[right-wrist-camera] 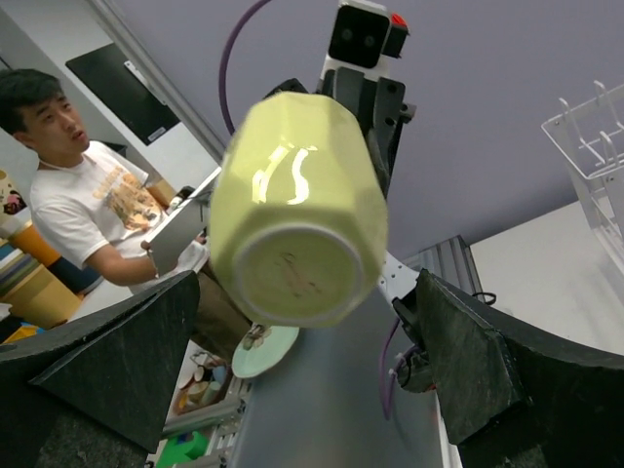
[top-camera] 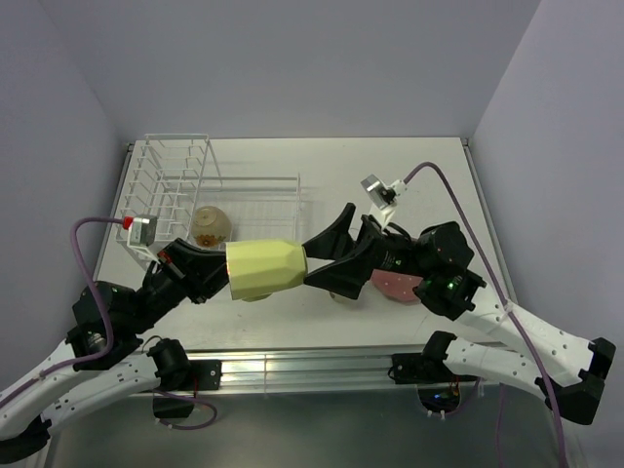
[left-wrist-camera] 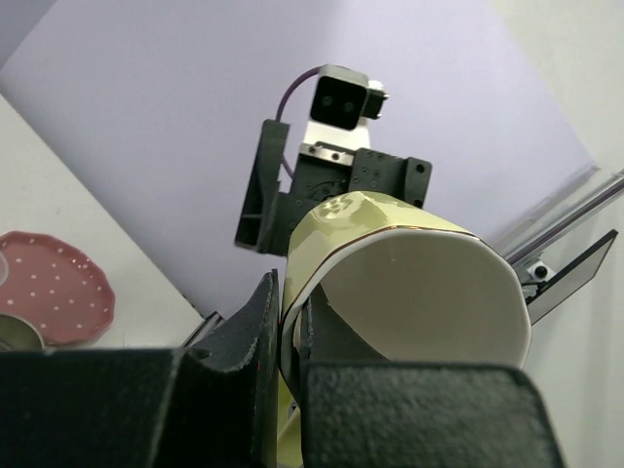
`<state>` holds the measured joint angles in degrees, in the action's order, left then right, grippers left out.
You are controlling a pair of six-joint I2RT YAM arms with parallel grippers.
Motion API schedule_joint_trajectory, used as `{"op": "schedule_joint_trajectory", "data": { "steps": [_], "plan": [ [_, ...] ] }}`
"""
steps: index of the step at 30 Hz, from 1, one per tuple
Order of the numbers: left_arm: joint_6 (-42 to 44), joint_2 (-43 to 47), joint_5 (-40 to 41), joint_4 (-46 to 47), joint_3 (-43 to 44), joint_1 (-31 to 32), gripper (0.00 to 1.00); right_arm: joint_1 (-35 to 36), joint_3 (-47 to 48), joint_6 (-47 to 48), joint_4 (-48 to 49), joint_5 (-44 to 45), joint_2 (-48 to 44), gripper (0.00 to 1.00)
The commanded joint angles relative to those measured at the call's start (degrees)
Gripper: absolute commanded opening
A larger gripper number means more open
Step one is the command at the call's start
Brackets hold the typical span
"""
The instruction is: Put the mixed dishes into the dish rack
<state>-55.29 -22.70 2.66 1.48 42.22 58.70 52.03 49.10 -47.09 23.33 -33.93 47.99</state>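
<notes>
So the left end effector has the pale yellow-green faceted ceramic mug clamped by its rim. In the left wrist view one finger sits on the outside of the wall and the other goes inside the white interior, so it's closed down to just the thickness of the mug wall. The mug is lying sideways in the air above the desk, about dead centre of the overhead frame, with its mouth toward the left arm and its base pointing right.

The right end effector is spread really wide, right at the mug's base. From the right wrist camera the base faces straight into the lens with one dark finger at lower left and the other at lower right. There's a visible gap on both sides, so it isn't holding anything and doesn't look to be touching the mug.

The white wire dish rack is in the upper left of the overhead view, tall slotted part at the far left, and there's something pale and rounded in the low basket part that I can't identify. The pink white-dotted plate is flat on the desk, mostly hidden under the right arm.
</notes>
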Motion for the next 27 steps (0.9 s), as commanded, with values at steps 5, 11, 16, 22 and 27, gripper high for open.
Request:
{"op": "schedule_joint_trajectory", "data": {
  "steps": [5,11,16,22,27],
  "plan": [
    [-3.07,0.99,0.33,13.11,-0.55,0.1,0.0,1.76,3.19,0.51,4.44,-0.61,2.2,1.0],
    [-3.07,0.73,0.24,13.82,-1.26,0.1,0.0,2.29,3.98,-0.72,9.45,-0.08,2.9,1.0],
    [-2.72,0.99,0.68,14.08,-1.61,0.1,0.0,2.81,5.3,-2.74,12.7,-0.7,4.83,1.0],
    [-2.54,0.64,0.69,15.13,-2.49,0.1,0.0,4.74,7.06,-2.48,13.58,-0.17,8.08,0.99],
    [-2.63,0.64,0.68,15.14,-2.75,0.1,0.0,5.19,8.46,-1.95,13.14,0.71,10.02,0.97]
  ]
}}
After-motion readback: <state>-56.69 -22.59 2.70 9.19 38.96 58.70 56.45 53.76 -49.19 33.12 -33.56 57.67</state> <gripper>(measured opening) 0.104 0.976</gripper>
